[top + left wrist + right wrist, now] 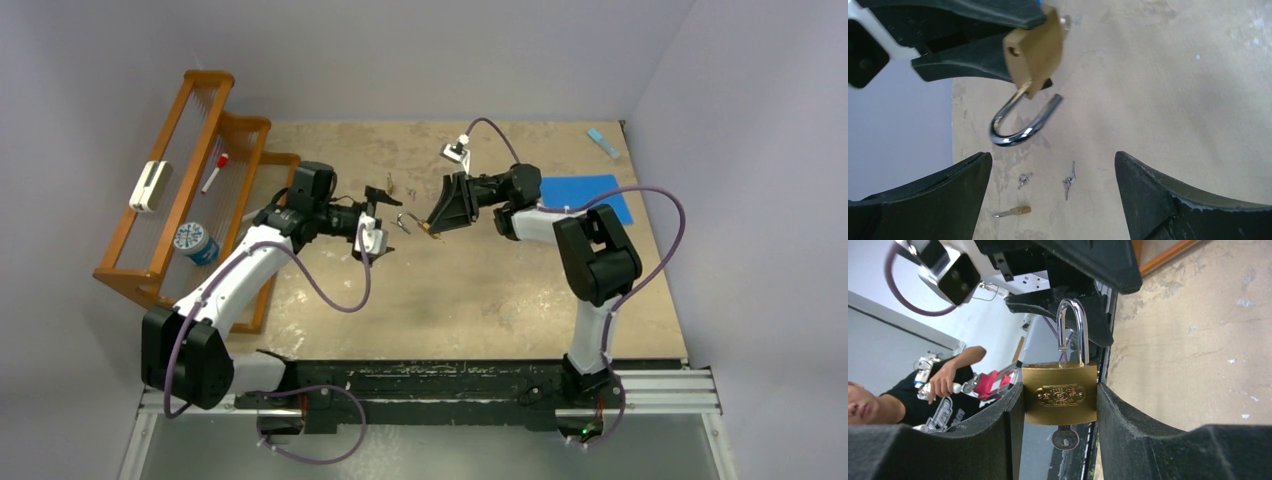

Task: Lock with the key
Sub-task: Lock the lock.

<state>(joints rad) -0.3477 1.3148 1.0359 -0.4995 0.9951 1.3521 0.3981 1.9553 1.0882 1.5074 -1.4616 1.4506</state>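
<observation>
A brass padlock [1059, 395] is clamped by its body between the fingers of my right gripper [1059, 390], held above the table. A key [1065, 438] sticks out of the keyhole in its underside. The silver shackle [1071, 305] points toward the left arm, and one leg [1050, 107] hangs free of the body. My left gripper [1052, 160] stands wide open just short of the shackle [1015, 132], with nothing between its fingers. From above, the two grippers face each other at mid-table, the padlock [425, 228] between them.
Two small silver keys [1022, 179] [1068, 180] and a second, small brass padlock [1013, 212] lie on the table under the left gripper. A wooden rack [190, 180] stands at the left with a tape roll [195, 240]. A blue cloth [590, 195] lies at the right.
</observation>
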